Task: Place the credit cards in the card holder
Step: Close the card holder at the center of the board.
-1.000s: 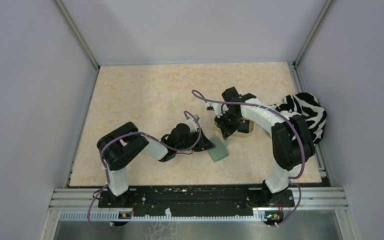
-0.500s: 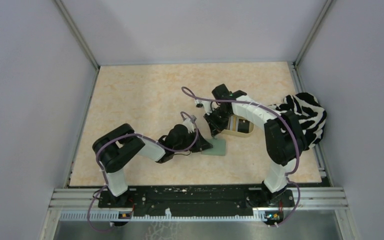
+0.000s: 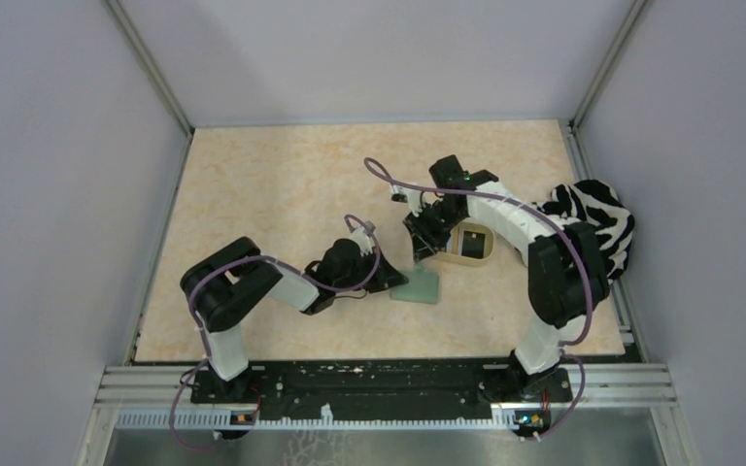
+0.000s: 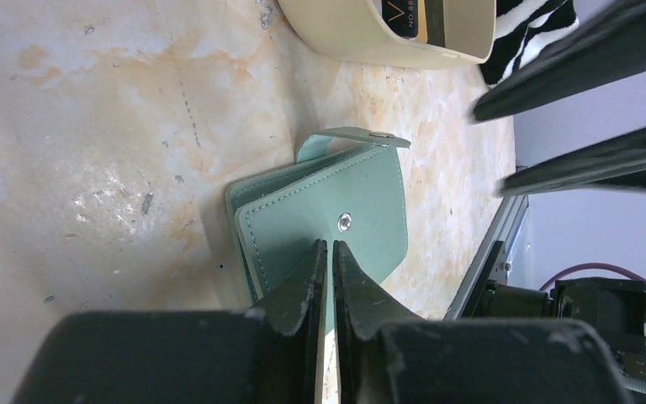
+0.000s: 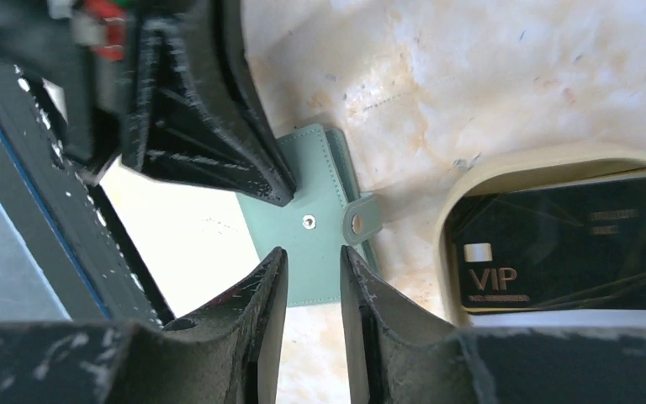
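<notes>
**Right hand drawn back toward 12 o'clock; card holder turned square**

Since a second ago, top view: the right hand (image 5: 313,254) has come off the card holder (image 4: 362,194) and drawn back toward 12 o'clock. That uncovers the tan tray (image 5: 446,252). The card holder lay cornerwise then and now sits nearly square on the surface (image 3: 282,194). The left hand (image 4: 330,246) has slid a little toward 9 o'clock.

Position: the card holder lies flat mid-surface, at 6 o'clock from the right hand and close below it. From the left hand it is at 3 o'clock, with the fingertips over its cover. The tray is just beside it at 1 o'clock, not touching. The left hand is the nearer of the two.

Hands: the left fingers are all but together, with a thin slit between them. Whether a cover edge is nipped in that slit, I cannot tell. The right fingers stand apart with nothing between them.

Look: pale mint green with a stitched border, folded shut but unfastened — the strap tab (image 4: 353,136) stands loose at the edge facing the tray. The snap stud (image 4: 345,221) is bare on the cover. The slightly longer side runs roughly 9-to-3.

Judged: the cover opens from the tab edge, which is the right hand's side, while the left hand pins it.

Cards: one black card (image 5: 572,236), lettered VIP, lies in the tray — none seen in the card holder.
</notes>
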